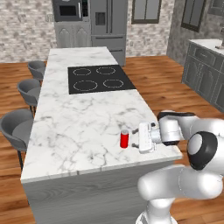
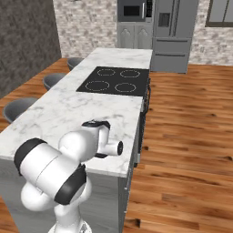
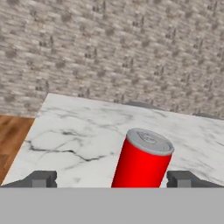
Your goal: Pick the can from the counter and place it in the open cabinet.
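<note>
The can (image 1: 124,139) — red, silver-topped — stood upright on the counter (image 1: 78,127) near its 5 o'clock corner, just ahead of the gripper (image 3: 111,179)'s spread, non-touching fingertips (image 3: 41,178); the right base view hid it behind the arm.

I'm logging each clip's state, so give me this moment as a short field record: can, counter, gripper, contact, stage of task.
can: red can with a silver top, upright, near the island's near right corner
counter: white marble counter, with a black four-ring cooktop farther back
gripper: gripper held level beside the can, open, with the fingers still short of it
contact: fingers apart from the can's sides, no grip yet
stools: grey stools along the island's left side
stage: can not yet picked up
</note>
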